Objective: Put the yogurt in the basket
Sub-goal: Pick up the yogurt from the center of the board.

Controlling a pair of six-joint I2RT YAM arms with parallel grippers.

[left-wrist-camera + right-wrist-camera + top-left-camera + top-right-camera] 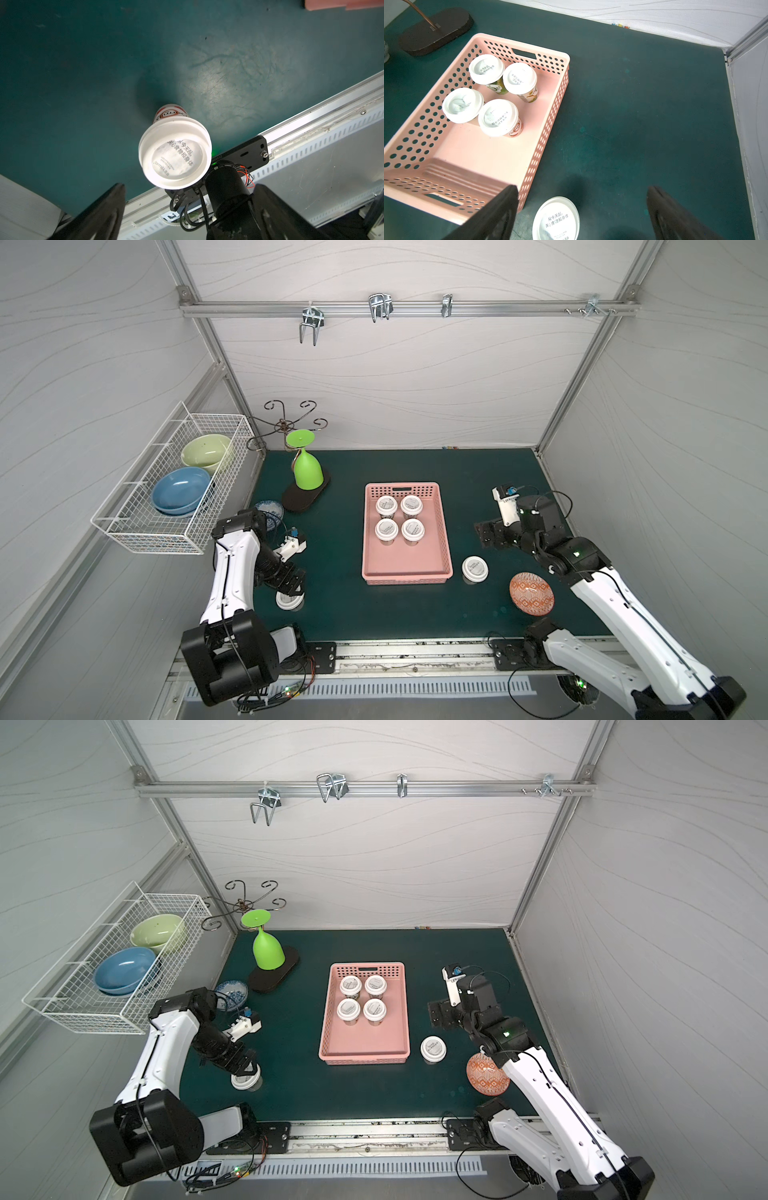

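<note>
Top views: four yogurts [386,506] in basket [405,568], two loose cups [474,568] [289,600] (its 5 and 8 o'clock); my left gripper [291,591] and right gripper [481,535] gape wide, empty.

Basket: pink basket [405,558] mid-mat, long side running away from the camera.
Contents: four yogurt cups [386,506], white lids up, two by two in the far half.
Right-side cup: loose cup [474,569] upright on the green mat [374,614], just beside the basket's near right corner.
Left-side cup: second loose cup [286,602] near the front edge, partly covered from above.
Left gripper [292,589]: directly over that cup.
Right gripper [482,536]: right of the basket, jaws spread, nothing in them.
Orange bowl [532,593]: beside the right arm.
</note>
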